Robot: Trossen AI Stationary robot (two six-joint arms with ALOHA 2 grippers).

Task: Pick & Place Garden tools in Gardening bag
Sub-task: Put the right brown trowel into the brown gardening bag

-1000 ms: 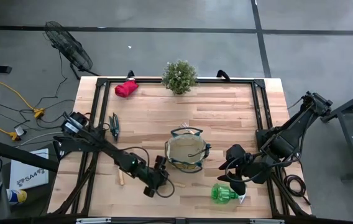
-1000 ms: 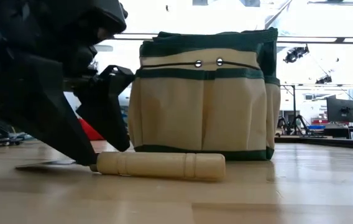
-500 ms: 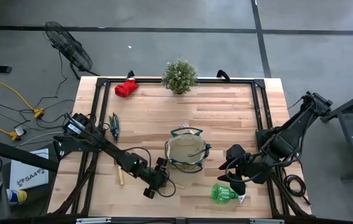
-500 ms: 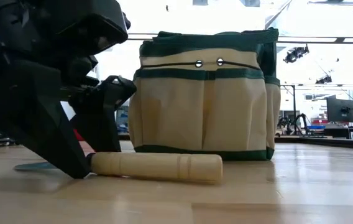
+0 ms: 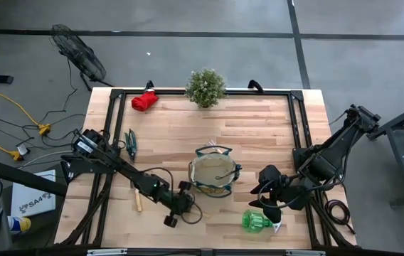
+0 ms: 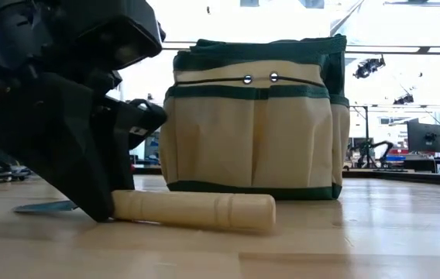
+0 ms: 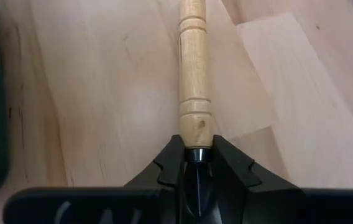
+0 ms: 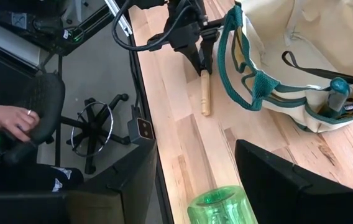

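The left claw (image 7: 196, 163) sits low on the light wooden table (image 5: 259, 135), just beside the front-left of the round tan fabric gardening bag with dark green trim (image 5: 215, 173). Its two dark fingers (image 7: 170, 163) are clamped on the metal neck of a small trowel with a pale wooden handle (image 7: 193, 68), right where the handle ends. In the low view the trowel (image 6: 193, 209) lies flat on the table in front of the bag (image 6: 255, 124), its grey blade poking out behind the left claw (image 6: 100, 205).

The right claw (image 5: 269, 190) hangs at the bag's right side, just above the translucent green spray bottle with a white trigger (image 5: 257, 220), which lies on the table near the front edge. Its fingers stand apart with nothing between them; the right wrist view looks past them to the bottle (image 8: 220, 208) and the bag's open mouth (image 8: 288, 56).

A second wooden-handled trowel (image 5: 137, 201) lies near the table's left edge. The grey-green pruning shears (image 5: 131, 143) lie farther back on the left, and the red glove bundle (image 5: 144, 101) rests at the back-left corner. A small bushy green potted plant (image 5: 205, 87) stands at the back edge. In the right wrist view a person's hand (image 8: 15, 122) rests beside the table.
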